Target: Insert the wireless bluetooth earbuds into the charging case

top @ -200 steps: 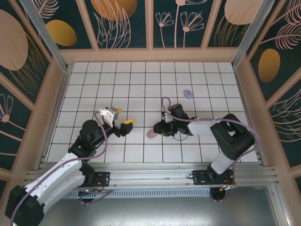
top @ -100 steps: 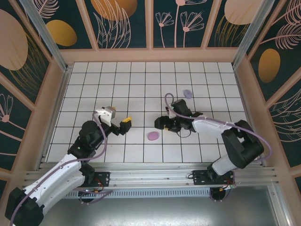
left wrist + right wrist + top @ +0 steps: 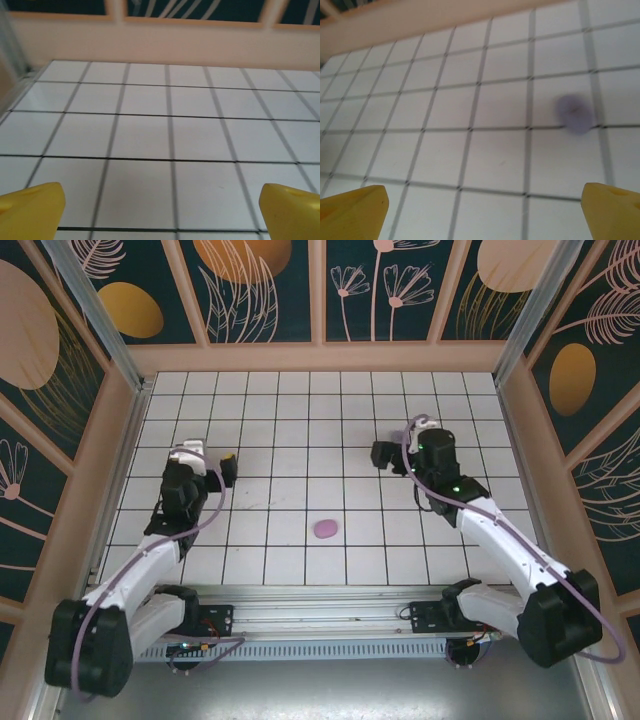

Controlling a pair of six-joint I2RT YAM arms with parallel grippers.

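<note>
Close to the near edge of the tiled table [image 3: 280, 560], about its middle, a pink oval case [image 3: 325, 529] is lying. Farther in, the left gripper [image 3: 160, 210] is hanging toward the left edge and the right gripper [image 3: 485, 210] toward the right, both spreading their fingers wide. A blurred lavender case [image 3: 575, 114] is lying just beyond the right one.

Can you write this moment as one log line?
left gripper open | right gripper open | pink oval plastic case lying free, ungripped
</note>
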